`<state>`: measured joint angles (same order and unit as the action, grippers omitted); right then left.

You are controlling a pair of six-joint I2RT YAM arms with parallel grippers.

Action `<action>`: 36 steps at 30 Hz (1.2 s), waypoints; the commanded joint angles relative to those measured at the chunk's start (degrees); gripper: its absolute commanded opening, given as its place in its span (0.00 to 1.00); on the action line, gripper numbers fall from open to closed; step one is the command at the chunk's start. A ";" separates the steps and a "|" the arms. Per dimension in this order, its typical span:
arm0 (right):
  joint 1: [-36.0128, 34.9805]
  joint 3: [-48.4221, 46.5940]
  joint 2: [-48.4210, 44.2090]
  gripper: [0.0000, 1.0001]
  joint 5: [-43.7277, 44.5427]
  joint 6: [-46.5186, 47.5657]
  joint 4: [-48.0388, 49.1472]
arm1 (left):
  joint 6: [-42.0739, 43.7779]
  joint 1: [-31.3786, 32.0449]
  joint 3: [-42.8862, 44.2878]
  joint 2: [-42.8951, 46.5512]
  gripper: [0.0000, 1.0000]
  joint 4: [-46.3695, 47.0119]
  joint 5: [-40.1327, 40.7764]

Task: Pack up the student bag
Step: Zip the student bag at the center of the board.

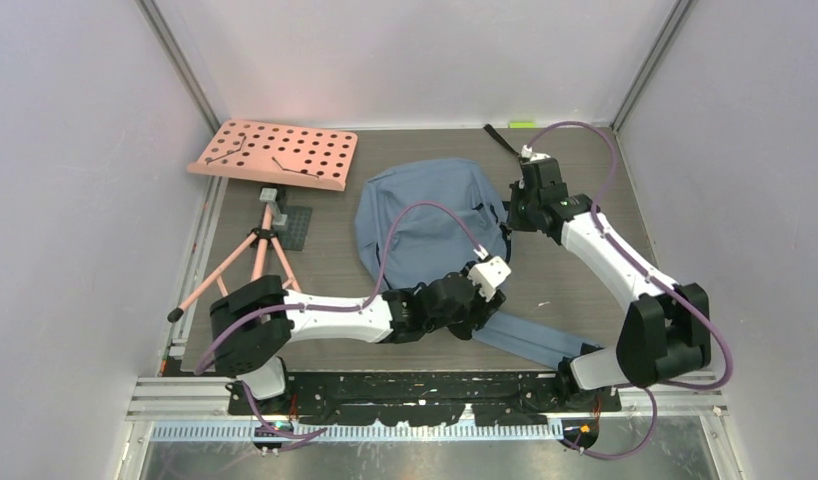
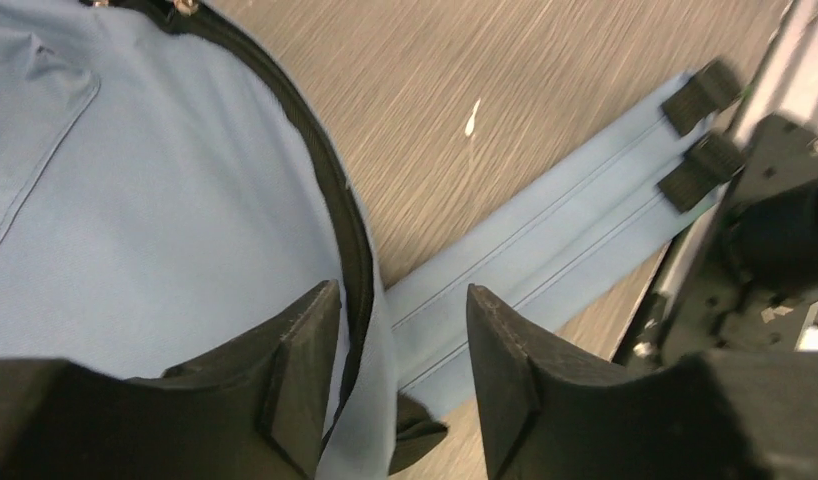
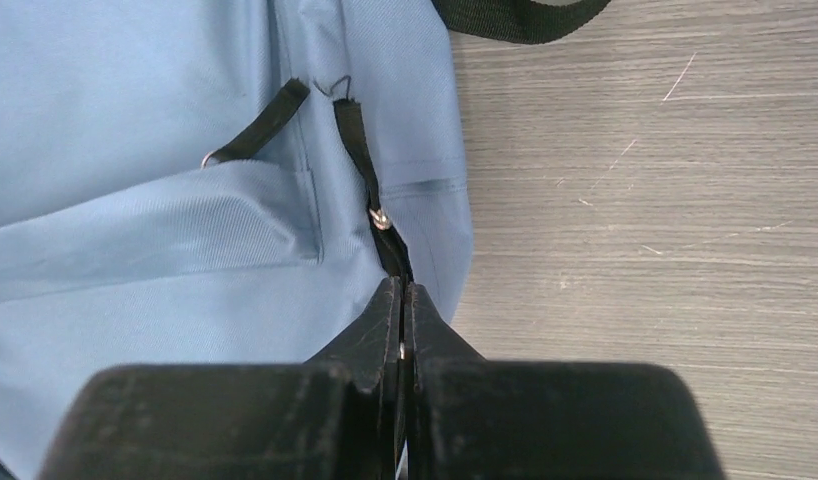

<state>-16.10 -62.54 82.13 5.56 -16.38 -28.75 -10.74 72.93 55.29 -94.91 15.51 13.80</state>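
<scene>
The student bag [image 1: 430, 225], a soft blue-grey backpack, lies flat mid-table with its padded shoulder straps [image 1: 530, 340] trailing toward the near edge. My left gripper [image 1: 482, 318] hovers at the bag's near right corner. In the left wrist view it [image 2: 403, 300] stands open, with the bag's [image 2: 135, 200] black zipper edge [image 2: 325, 170] and a fold of fabric loose between the jaws, and the shoulder straps [image 2: 565, 230] beyond. My right gripper [image 1: 512, 215] sits at the bag's right side. In the right wrist view it [image 3: 401, 285] is shut on a black zipper pull [image 3: 360, 150] of the bag [image 3: 135, 100].
A pink perforated board [image 1: 275, 153] on a pink tripod [image 1: 250, 255] stands at the back left, over a grey plate [image 1: 290, 225]. A black strap [image 1: 502, 140] lies at the back by a small green object [image 1: 522, 124]. Plain walls enclose three sides.
</scene>
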 commanded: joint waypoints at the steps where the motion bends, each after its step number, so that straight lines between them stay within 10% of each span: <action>1: 0.28 2.23 -6.63 0.00 -4.48 -0.36 4.25 | -4.33 -2.23 5.24 -0.64 0.55 0.67 -2.80; 10: 0.28 2.93 -8.64 0.00 -4.69 0.12 2.82 | -5.76 -6.11 12.79 -9.17 0.60 2.79 -2.43; 19: 0.28 2.91 -8.50 0.00 -3.56 0.46 3.66 | -4.52 -5.89 11.10 -10.73 0.00 2.46 -1.61; 36: 0.28 -2.28 1.89 0.00 1.92 0.45 8.32 | -4.62 -1.76 -3.61 -5.96 0.00 4.71 -8.27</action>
<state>-16.08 -60.12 83.81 4.43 -16.16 -27.79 -15.03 68.45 54.33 -102.56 23.38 11.05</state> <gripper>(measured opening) 0.036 0.034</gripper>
